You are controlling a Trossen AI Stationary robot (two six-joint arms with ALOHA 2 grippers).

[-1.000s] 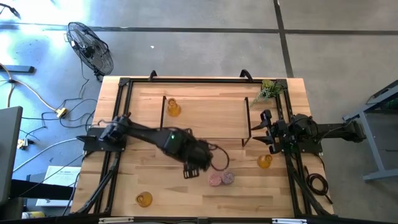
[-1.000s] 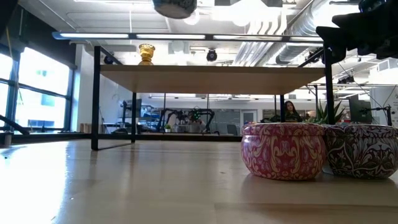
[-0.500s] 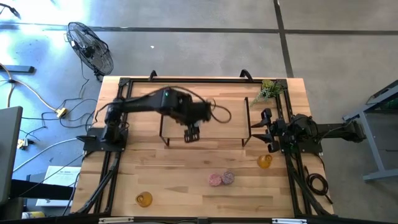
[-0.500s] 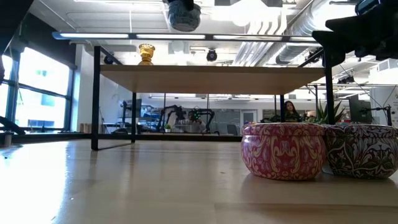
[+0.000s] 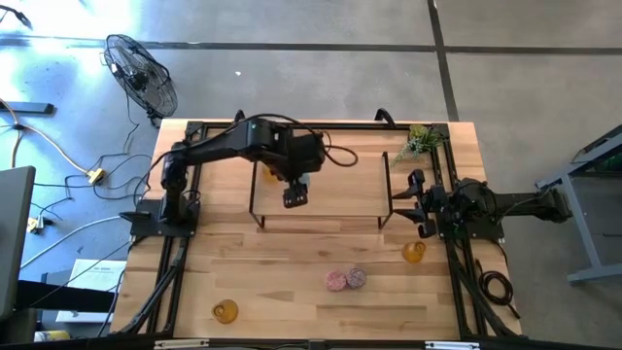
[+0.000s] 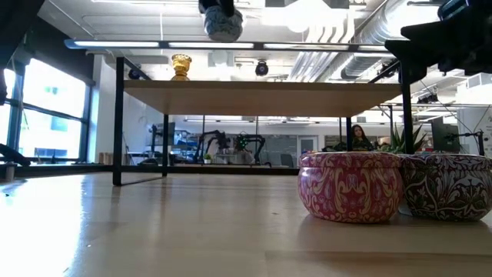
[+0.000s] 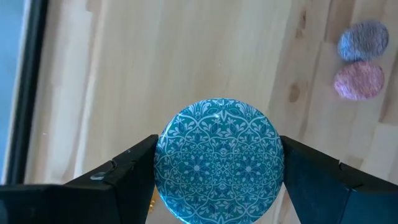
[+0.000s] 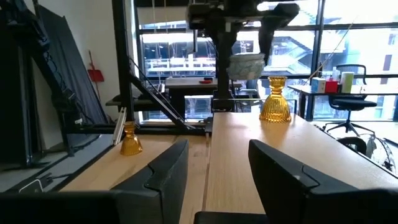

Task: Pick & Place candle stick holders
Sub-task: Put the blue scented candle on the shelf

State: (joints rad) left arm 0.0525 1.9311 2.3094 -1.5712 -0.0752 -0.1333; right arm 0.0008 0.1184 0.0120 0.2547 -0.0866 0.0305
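My left gripper (image 5: 295, 197) hangs over the raised wooden shelf (image 5: 335, 199), shut on the blue round holder (image 7: 219, 159), which also shows high in the low view (image 6: 223, 21). An amber holder (image 5: 269, 172) stands on the shelf by its base. The pink holder (image 5: 336, 281) and the purple holder (image 5: 357, 277) sit side by side on the table near the front. Two more amber holders (image 5: 414, 252) (image 5: 225, 311) stand on the table. My right gripper (image 5: 413, 204) waits open at the shelf's right end. My left gripper pinches the blue holder by its round side wall (image 7: 163, 163), one finger on each opposite side. The fingers (image 7: 124, 177) come from above, pointing down. The holder hangs level, its patterned round face toward the wrist camera, lifted clear above the shelf.
The shelf stands on a black frame (image 5: 255, 190) with open space beneath. A green plant sprig (image 5: 420, 142) lies at the far right corner. Black rails (image 5: 175, 262) run along both table sides. Bare shelf top lies to the right of the gripper.
My left gripper has risen from beside the pink and purple holders and gone toward the table's far edge, carrying the blue holder lifted clear. It now hangs over the shelf. The other holders have kept their places.
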